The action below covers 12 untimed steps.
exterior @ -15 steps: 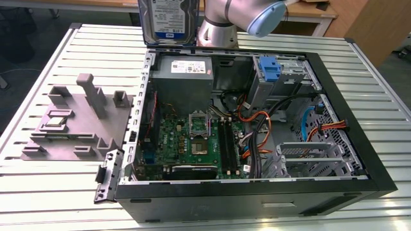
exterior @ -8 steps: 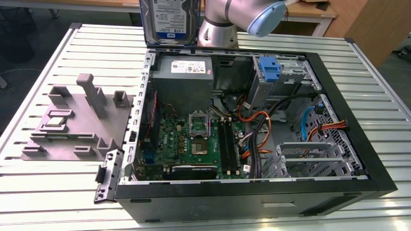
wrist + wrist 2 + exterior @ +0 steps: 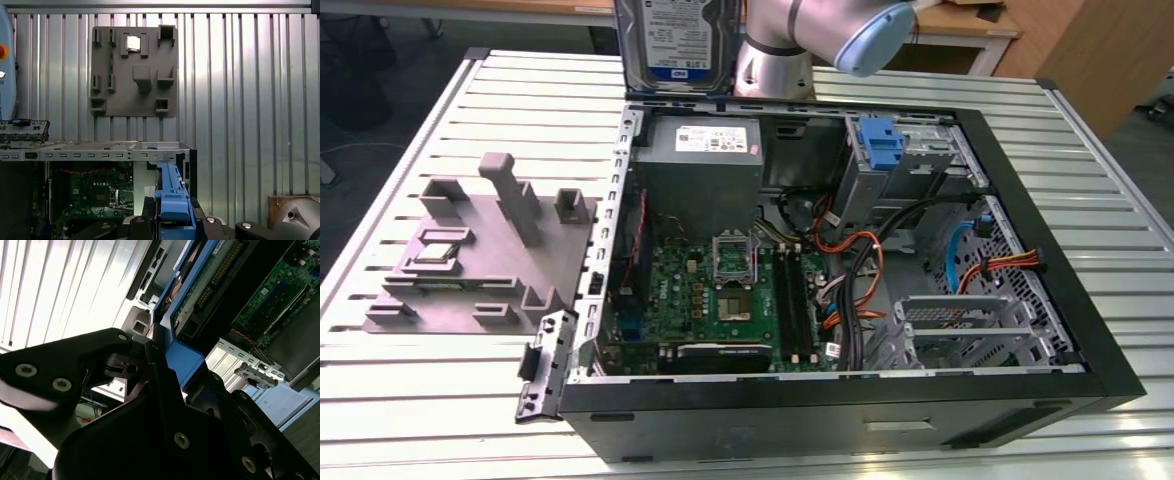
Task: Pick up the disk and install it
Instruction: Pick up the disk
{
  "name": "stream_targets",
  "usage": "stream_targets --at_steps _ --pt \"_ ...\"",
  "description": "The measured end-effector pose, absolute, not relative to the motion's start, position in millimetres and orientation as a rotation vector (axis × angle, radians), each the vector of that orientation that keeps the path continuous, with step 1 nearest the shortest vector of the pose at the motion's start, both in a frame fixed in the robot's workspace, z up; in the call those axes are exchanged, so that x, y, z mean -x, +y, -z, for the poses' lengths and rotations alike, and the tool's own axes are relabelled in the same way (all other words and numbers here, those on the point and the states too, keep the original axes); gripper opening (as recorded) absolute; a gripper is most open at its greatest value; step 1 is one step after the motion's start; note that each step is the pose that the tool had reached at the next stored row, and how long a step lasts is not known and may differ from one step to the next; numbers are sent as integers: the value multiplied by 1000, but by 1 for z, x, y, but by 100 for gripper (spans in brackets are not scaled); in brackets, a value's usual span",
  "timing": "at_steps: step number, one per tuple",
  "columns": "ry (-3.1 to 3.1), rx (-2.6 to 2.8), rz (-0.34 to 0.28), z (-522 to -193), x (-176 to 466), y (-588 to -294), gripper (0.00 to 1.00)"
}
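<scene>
You're mid-carry: your gripper (image 3: 162, 352) is clamped on the disk (image 3: 670, 40), held upright at the open case's (image 3: 854, 415) 12 o'clock edge, and seating it likely calls for squaring it to a bay.

The arm (image 3: 771, 60) was seen in the exterior view as a smooth, silver-grey cylinder with a soft sheen, and its rounded joint was closed by a pale blue cap (image 3: 874, 38). The tool (image 3: 159, 347) was shown in both wrist views as a matte black assembly built from thick, flat plates with rounded corners and angled edges. In the second wrist view, the plates were fastened by round, silver-headed screws (image 3: 26, 370) set in shallow recesses, two of them paired on one broad link. A small dark pivot pin (image 3: 131, 368) was visible between the links. In the first wrist view, similar bright screw heads (image 3: 210, 220) were dotted along the tool's black edge.
</scene>
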<state>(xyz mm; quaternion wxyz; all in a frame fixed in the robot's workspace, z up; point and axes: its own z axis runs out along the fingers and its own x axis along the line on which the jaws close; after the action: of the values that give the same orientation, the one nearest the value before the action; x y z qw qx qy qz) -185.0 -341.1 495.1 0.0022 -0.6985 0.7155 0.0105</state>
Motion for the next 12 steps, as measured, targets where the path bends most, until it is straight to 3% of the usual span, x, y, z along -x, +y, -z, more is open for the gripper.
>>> stream_targets --at_steps 12 --pt "2245 2191 -33 -495 180 -341 37"
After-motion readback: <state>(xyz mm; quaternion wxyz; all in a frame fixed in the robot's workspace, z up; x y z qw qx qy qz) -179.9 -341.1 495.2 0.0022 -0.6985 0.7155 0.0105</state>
